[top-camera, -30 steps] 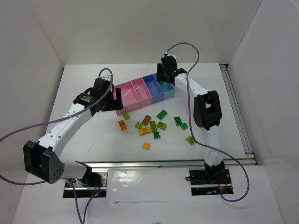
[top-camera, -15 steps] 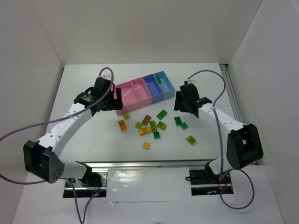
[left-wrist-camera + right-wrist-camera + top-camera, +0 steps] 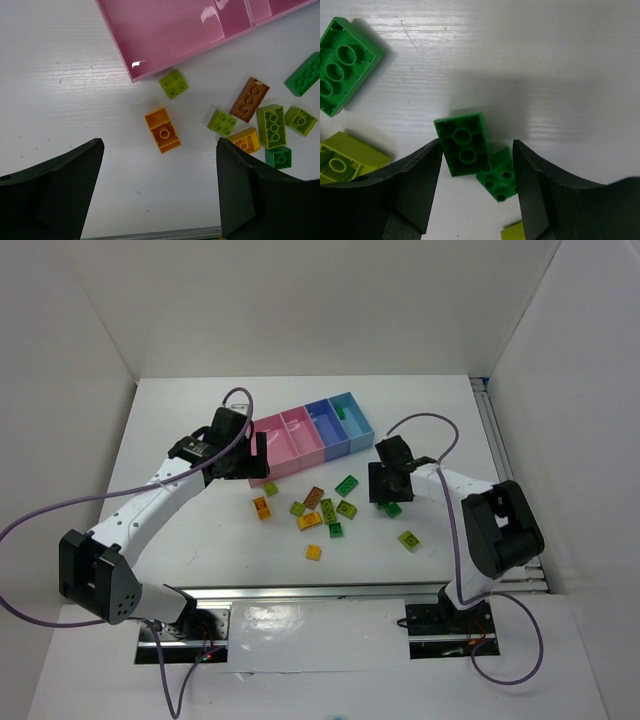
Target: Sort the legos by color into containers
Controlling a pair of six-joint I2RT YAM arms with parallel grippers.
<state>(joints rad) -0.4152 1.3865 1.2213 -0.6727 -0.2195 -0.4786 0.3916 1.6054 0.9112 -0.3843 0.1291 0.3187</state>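
The four joined bins stand at the back: two pink [image 3: 283, 443], one darker blue [image 3: 328, 426], one light blue [image 3: 354, 420] holding a dark green brick [image 3: 340, 412]. Loose bricks lie in front of them. My right gripper [image 3: 385, 496] is open and low over two dark green bricks: an upside-down one [image 3: 462, 145] and a small studs-up one [image 3: 500, 181], both between its fingers [image 3: 415, 185], untouched. My left gripper [image 3: 257, 456] is open and empty by the pink bin's front corner [image 3: 150, 50], above an orange brick [image 3: 162, 131].
Other loose bricks: lime [image 3: 173, 83], brown [image 3: 249, 99], orange [image 3: 245, 140], a larger green one [image 3: 345, 65], lime [image 3: 407, 539] and orange [image 3: 314, 552] nearer the front. White walls enclose the table; the metal rail [image 3: 330, 592] runs along the near edge.
My right arm swung from over the light blue bin down to the two dark green bricks on the table. The left gripper shifted slightly right.
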